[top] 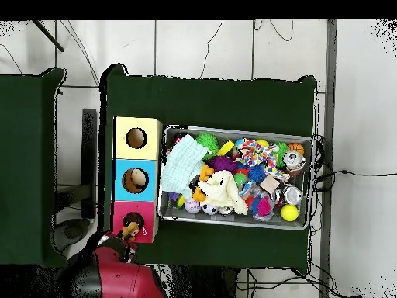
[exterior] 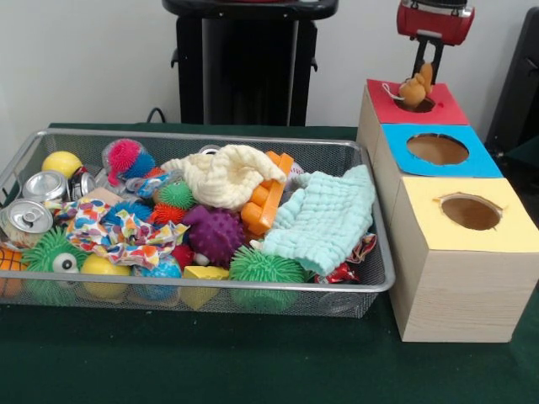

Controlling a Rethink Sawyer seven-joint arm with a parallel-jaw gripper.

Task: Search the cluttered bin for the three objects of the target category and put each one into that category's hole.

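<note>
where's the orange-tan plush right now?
In the front view the orange-tan plush hangs at the gripper, right over the hole of the red box, top right, beyond the blue box. It is outside the wire basket.

**Green counter carrying a wire basket and a row of boxes**

The counter (exterior: 210, 370) is covered in dark green cloth; two things rest directly on it. The silver wire-mesh basket (exterior: 253, 290) sits to the left in the front view, wide and shallow, filled with toys, cans and cloths; a strip of bare green runs along its near side. Just beside the basket's right end stands a row of three pale wooden boxes (exterior: 459, 286), set end to end; their tops are yellow nearest the camera, blue in the middle, red farthest back; each top has a round hole.
</note>
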